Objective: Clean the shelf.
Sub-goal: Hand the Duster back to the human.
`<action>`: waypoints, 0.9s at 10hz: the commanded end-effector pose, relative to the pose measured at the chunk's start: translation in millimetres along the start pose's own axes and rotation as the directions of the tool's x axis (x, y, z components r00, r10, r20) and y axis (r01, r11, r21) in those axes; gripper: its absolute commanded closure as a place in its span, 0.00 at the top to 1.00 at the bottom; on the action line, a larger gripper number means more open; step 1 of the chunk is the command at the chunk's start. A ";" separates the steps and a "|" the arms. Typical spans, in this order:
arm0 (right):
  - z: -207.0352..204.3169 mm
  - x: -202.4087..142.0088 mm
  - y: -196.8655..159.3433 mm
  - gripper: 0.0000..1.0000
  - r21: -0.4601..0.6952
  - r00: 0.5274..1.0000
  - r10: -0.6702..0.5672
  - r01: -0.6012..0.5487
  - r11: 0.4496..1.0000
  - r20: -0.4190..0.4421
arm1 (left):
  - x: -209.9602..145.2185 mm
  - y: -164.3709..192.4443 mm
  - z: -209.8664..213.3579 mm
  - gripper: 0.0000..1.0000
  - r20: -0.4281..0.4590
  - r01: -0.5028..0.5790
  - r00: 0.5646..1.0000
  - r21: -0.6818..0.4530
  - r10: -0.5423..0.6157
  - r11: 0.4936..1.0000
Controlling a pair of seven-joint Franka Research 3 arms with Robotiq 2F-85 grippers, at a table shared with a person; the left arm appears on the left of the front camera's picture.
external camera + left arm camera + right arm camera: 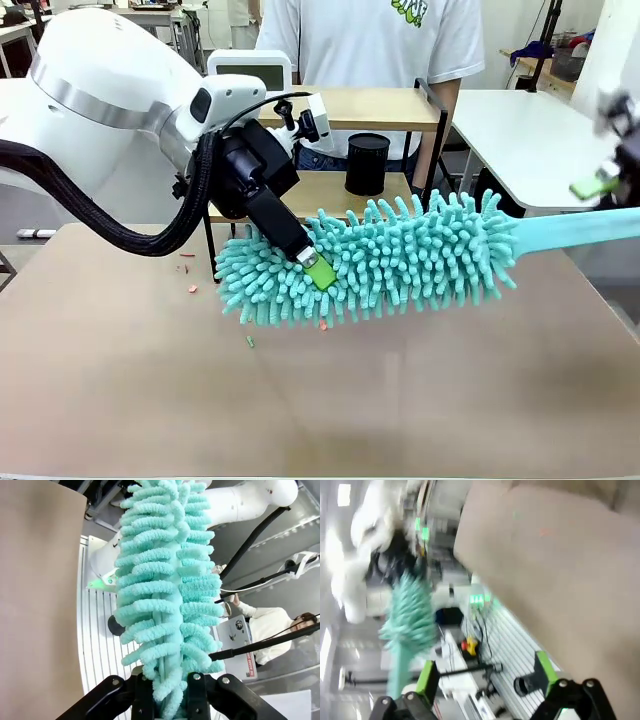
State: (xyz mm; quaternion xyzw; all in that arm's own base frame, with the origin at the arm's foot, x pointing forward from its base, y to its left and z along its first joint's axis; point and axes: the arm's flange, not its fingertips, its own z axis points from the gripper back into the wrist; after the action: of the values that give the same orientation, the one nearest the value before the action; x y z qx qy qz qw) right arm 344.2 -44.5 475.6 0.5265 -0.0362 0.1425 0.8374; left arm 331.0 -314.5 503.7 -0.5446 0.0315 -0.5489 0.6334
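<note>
The shelf point(330, 192), two light wooden boards in a thin black frame, stands at the table's far side, partly hidden by my left arm. A teal fluffy duster point(400, 260) hangs level in front of it, well above the table. My left gripper point(312, 262) is shut on the duster's head near its left end. In the left wrist view the duster point(165, 595) runs up from between my left gripper's point(170, 700) closed fingers. My right gripper point(612, 172), blurred, hovers open above the duster's handle point(590, 228), apart from it. In the right wrist view the right gripper point(487, 680) holds nothing.
A black cup point(367, 163) stands on the shelf's lower board. A person in a white shirt point(370, 40) stands behind the shelf. Small red and green crumbs point(193, 289) lie on the brown tabletop point(320, 400) left of and below the duster. A white table point(530, 140) stands at the right.
</note>
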 end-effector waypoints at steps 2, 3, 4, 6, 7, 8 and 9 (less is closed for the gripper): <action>-65.1 -55.4 -122.0 1.00 0.467 0.640 -0.461 0.176 0.867 0.614 | -4.0 -0.5 9.4 0.00 0.022 0.037 0.999 -0.008 -0.037 0.999; -14.6 -32.1 -56.1 1.00 0.057 0.986 -0.123 0.117 0.991 0.112 | -5.9 -2.1 12.9 0.00 0.040 0.036 0.999 0.002 -0.036 0.999; -14.6 -32.1 -56.1 1.00 0.057 0.986 -0.123 0.117 0.991 0.112 | -8.1 -3.5 18.2 0.00 0.060 0.037 0.998 0.002 -0.037 0.999; -14.6 -32.1 -56.1 1.00 0.057 0.986 -0.123 0.117 0.991 0.112 | -10.6 -5.5 25.5 0.00 0.115 0.039 0.993 0.027 -0.042 0.999; -14.6 -32.1 -56.1 1.00 0.057 0.986 -0.123 0.117 0.991 0.112 | -13.9 -22.9 42.3 0.00 0.158 0.011 0.987 0.066 -0.021 0.998; -14.6 -32.1 -56.1 1.00 0.057 0.986 -0.123 0.117 0.991 0.112 | -23.2 -49.8 72.9 0.00 0.326 0.061 0.943 0.021 -0.064 0.998; -14.6 -32.1 -56.1 1.00 0.057 0.986 -0.123 0.117 0.991 0.112 | -46.1 -77.4 110.7 0.00 0.511 -0.009 0.855 0.186 -0.089 0.982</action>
State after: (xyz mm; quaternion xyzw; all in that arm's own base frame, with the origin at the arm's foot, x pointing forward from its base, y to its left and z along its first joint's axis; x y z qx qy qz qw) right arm 327.7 -56.9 415.2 0.5563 -0.0569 0.0690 0.8261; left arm 352.5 -235.3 560.4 -0.6075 -0.1025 -0.4631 0.6372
